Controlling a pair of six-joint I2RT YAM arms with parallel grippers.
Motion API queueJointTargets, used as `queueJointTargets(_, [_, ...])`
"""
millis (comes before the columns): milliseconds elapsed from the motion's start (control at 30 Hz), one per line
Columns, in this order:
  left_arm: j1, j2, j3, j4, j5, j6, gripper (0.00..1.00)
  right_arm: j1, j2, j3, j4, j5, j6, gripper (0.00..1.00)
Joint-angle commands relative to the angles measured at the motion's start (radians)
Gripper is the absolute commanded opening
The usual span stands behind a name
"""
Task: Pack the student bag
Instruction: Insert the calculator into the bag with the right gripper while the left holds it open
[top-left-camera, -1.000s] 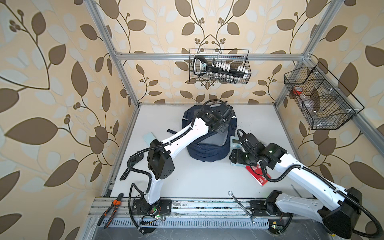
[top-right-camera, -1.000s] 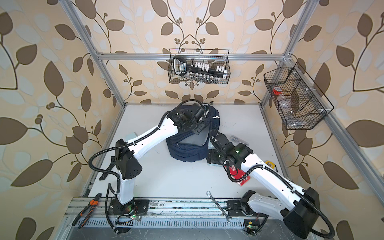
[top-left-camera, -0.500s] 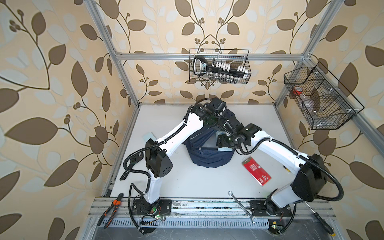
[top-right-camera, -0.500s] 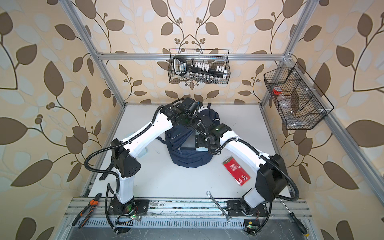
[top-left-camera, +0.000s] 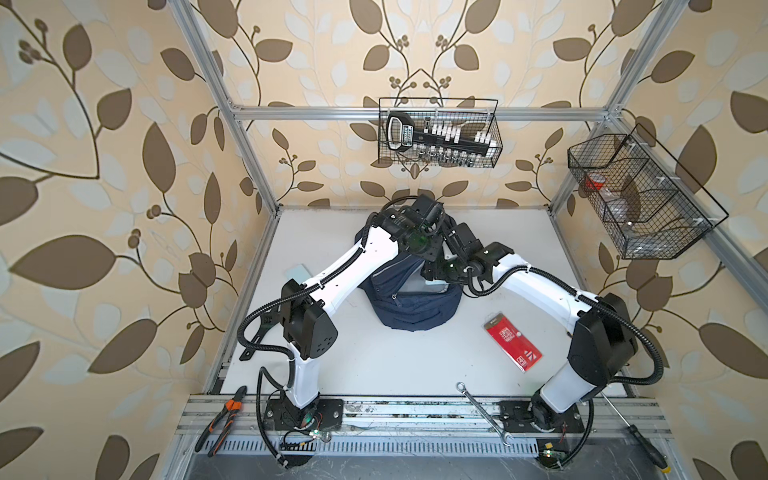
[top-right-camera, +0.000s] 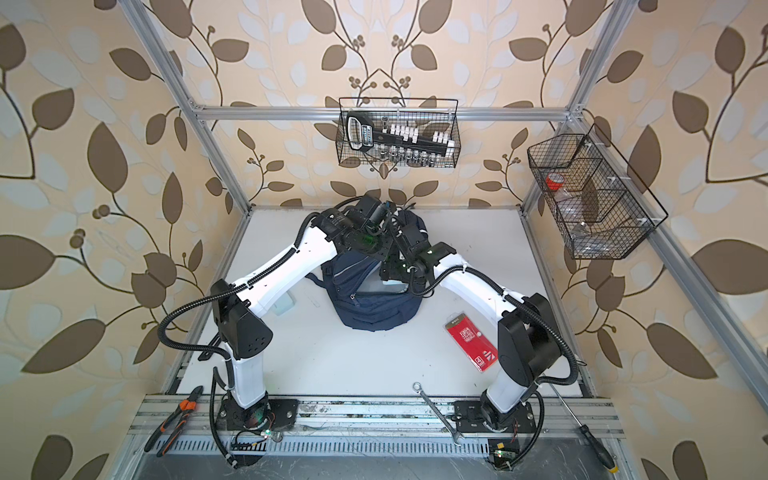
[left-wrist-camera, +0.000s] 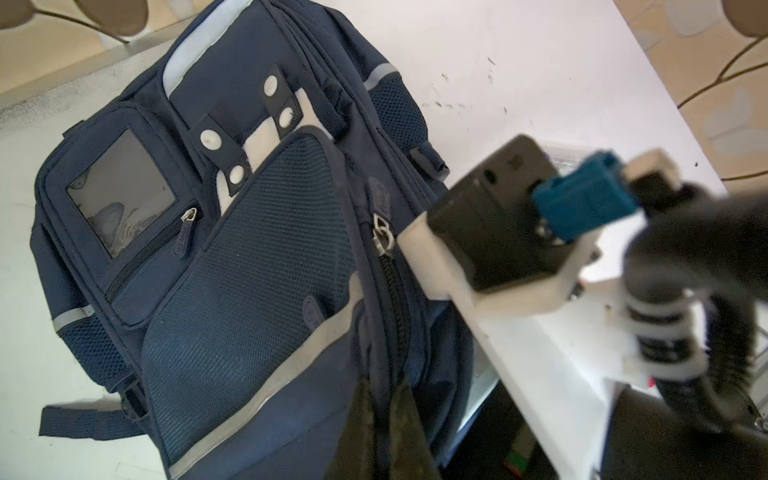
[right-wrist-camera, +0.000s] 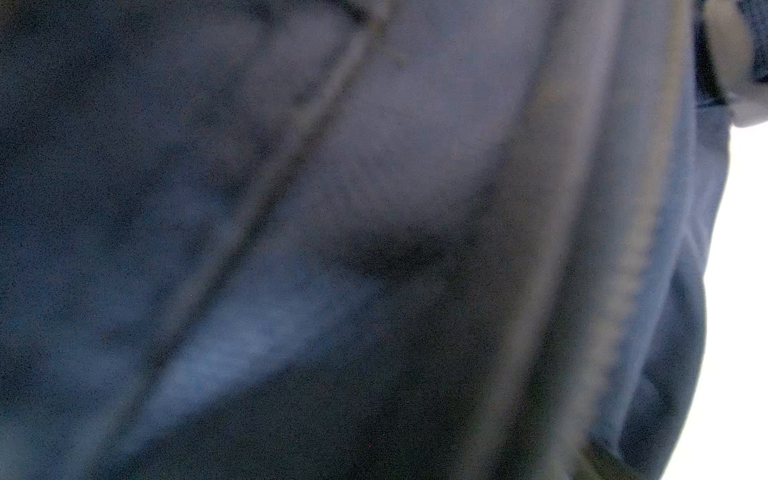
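The student bag (top-left-camera: 411, 311) (top-right-camera: 374, 311), a navy backpack with pale stripes, lies in the middle of the white table. In the left wrist view its front pockets and zip (left-wrist-camera: 249, 270) show. My left gripper (left-wrist-camera: 384, 380) (top-left-camera: 430, 255) is shut on a fold of the bag's fabric beside the zip and holds that edge up. My right gripper (top-left-camera: 432, 274) (top-right-camera: 390, 270) reaches into the bag next to it, its fingers hidden. The right wrist view shows only blurred dark blue fabric (right-wrist-camera: 374, 166). A pale edge (top-left-camera: 434, 286) shows in the bag's mouth.
A red flat packet (top-left-camera: 512, 343) (top-right-camera: 469, 343) lies on the table right of the bag, and a pale teal item (top-left-camera: 297, 272) to its left. Wrench (top-left-camera: 484, 409), pliers (top-left-camera: 222, 419) and screwdriver (top-left-camera: 636, 432) lie on the front rail. Wire baskets (top-left-camera: 438, 139) (top-left-camera: 636, 199) hang on the walls.
My right arm has swung from the red packet at the front to the bag and pushed in; the packet stays on the table. The left gripper has raised the bag's edge.
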Motion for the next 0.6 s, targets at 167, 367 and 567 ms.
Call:
queueJointTargets(167, [-0.004,-0.137,-0.057,0.129,0.226,-0.094,0.0,-0.007,-0.215,-0.246,0.239,-0.043,0.047,0.95])
queueJointTargets(367, [0.004,-0.128,-0.138,0.141,0.248,-0.126,0.0,-0.003,-0.395,-0.351,0.184,-0.044,0.034,0.79])
queueJointTargets(567, [0.025,-0.19,-0.258,0.091,0.127,-0.212,0.63,0.03,-0.562,-0.39,0.062,0.034,0.011,0.72])
